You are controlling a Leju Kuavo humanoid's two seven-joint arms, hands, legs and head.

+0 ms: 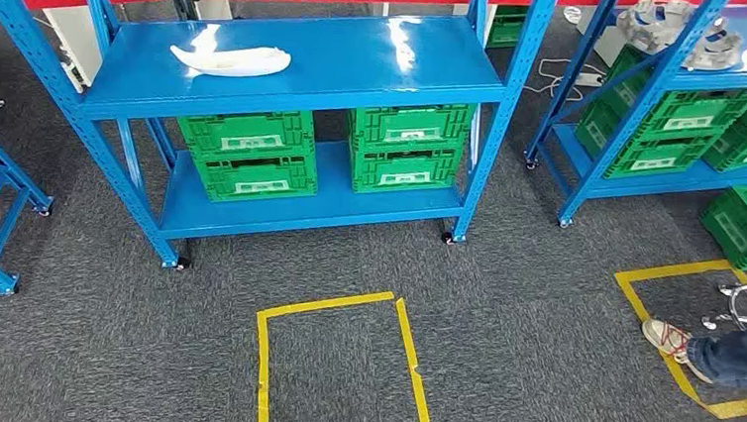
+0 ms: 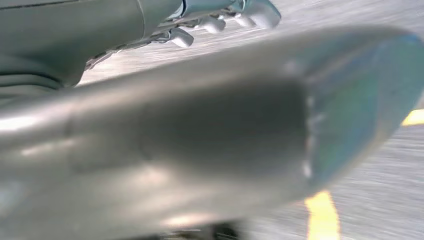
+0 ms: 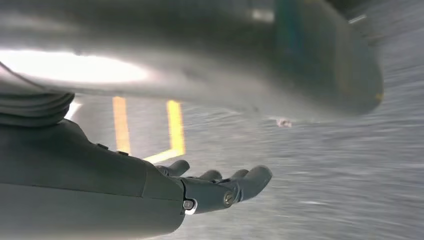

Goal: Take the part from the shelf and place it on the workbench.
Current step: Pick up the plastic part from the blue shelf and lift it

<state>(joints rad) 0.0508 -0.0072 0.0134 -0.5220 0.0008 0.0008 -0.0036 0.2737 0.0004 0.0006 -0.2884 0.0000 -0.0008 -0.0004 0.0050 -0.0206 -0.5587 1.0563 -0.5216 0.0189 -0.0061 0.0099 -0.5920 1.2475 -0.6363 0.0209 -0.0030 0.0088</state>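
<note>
A white part (image 1: 231,60) lies on the top deck of a blue shelf (image 1: 360,66). Green crates (image 1: 329,153) sit on its lower deck, above grey carpet (image 1: 92,340).

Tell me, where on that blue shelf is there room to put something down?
The top shelf is mostly bare: the whole stretch from the white part across to the post on the other side is free. Below, the lower shelf is crowded with green crates, leaving only a narrow front strip and a small gap between the stacks.

High head view onto shelf (image 1: 301,57); both wrist views skimming taped carpet (image 1: 540,322).
</note>
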